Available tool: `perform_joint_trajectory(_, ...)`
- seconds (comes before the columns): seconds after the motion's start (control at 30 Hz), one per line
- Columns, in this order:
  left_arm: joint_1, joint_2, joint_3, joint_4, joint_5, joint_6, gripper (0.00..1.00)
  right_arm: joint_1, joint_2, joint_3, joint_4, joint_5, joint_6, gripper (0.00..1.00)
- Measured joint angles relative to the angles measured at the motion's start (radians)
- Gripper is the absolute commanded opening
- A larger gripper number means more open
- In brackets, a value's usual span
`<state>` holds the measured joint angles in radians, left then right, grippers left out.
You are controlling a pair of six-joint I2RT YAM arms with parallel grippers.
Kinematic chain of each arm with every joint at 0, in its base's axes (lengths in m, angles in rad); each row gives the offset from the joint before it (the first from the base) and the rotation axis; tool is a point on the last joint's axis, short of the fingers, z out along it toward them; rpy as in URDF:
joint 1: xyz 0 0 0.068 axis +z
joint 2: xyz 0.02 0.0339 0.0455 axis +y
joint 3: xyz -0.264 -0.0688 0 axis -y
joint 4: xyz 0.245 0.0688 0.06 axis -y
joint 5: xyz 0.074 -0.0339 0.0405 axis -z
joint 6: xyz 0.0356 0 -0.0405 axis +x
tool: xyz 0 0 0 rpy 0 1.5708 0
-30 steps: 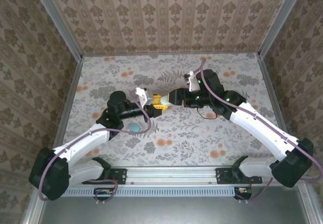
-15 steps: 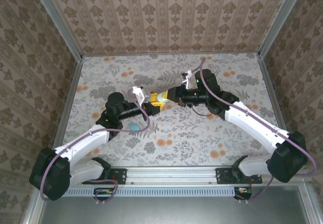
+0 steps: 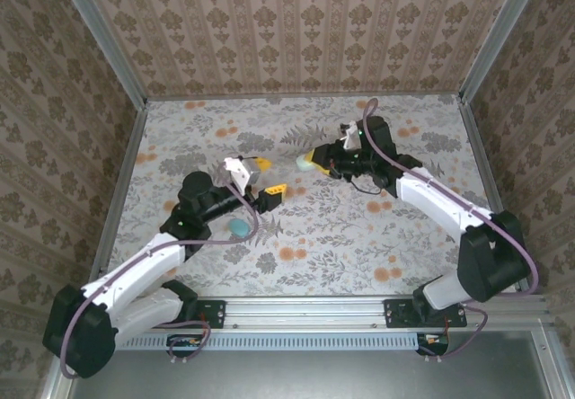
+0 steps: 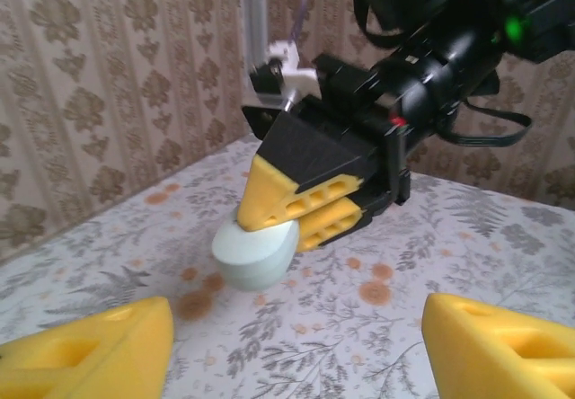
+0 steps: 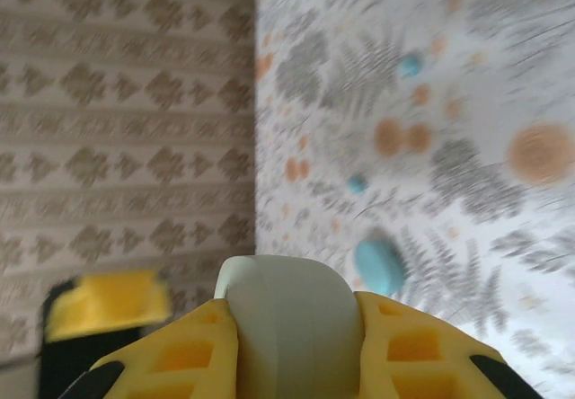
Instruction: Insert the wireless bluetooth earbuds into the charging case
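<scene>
Slipping is the nearest danger: the right claw pinches the pale mint, rounded plastic charging case by its smooth curved sides alone, clear of the flower-patterned tabletop. A shell of that shape could squirt out from between the yellow fingers, or twist if nudged. The left claw stands spread and empty just beside the case, facing it. Pushing in off-centre from there would, I judge, knock the case askew rather than open it. A teal oval piece, too large for an earbud, lies on the tabletop well apart from the case, on the left arm's side and nearer the arm bases. Reaching for it while the case is poorly held risks a drop. As for the container, the case looks shut, with a seam running across its shell, so I cannot tell whether anything sits inside. Seating the earbuds is, by my reading, not yet done.
</scene>
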<state>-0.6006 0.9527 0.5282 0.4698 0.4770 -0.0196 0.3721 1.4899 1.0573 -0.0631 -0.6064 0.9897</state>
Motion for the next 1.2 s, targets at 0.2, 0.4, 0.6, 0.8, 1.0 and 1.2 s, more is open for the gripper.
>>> perform_joint_trajectory(0.2,0.055,-0.094,-0.024,-0.106,-0.134,-0.029,0.88,-0.127,0.207,0.053,-0.015,-0.016,-0.09,0.19)
perform_joint_trajectory(0.4,0.129,-0.128,-0.024,-0.232,-0.193,-0.106,0.91,-0.209,0.463,0.14,0.01,-0.051,-0.132,0.22)
perform_joint_trajectory(0.6,0.175,-0.153,-0.024,-0.322,-0.199,-0.152,0.91,-0.235,0.632,0.299,-0.07,-0.044,-0.216,0.27)
perform_joint_trajectory(0.8,0.187,-0.174,-0.024,-0.355,-0.201,-0.173,0.91,-0.233,0.638,0.363,-0.175,0.007,-0.303,0.45)
perform_joint_trajectory(1.0,0.198,-0.179,-0.021,-0.402,-0.201,-0.177,0.91,-0.228,0.57,0.3,-0.259,0.103,-0.357,0.49)
perform_joint_trajectory(1.2,0.23,-0.178,0.038,-0.529,-0.228,-0.195,0.88,-0.182,0.347,0.158,-0.333,0.239,-0.395,0.5)
